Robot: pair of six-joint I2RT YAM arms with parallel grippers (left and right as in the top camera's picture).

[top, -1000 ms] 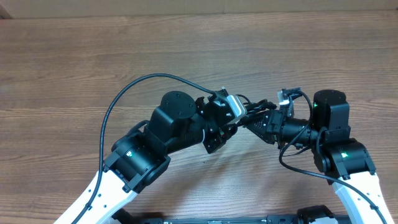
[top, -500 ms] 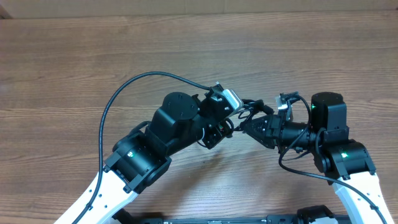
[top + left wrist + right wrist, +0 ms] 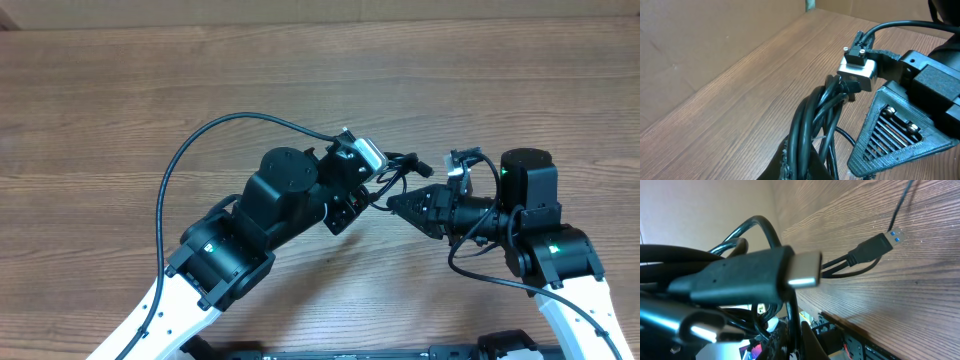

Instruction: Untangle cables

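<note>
Overhead looked straight down on the table (image 3: 100, 80), wrist cameras sat very close to the cables (image 3: 810, 120) from opposite sides, all views sharing them.

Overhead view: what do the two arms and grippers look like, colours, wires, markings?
Both arms have white lower links and bulky black joint housings with small green lights. A thick black wire loops out from the left arm, whose wrist carries a silvery camera block. The right gripper is a black, slotted wedge.
</note>
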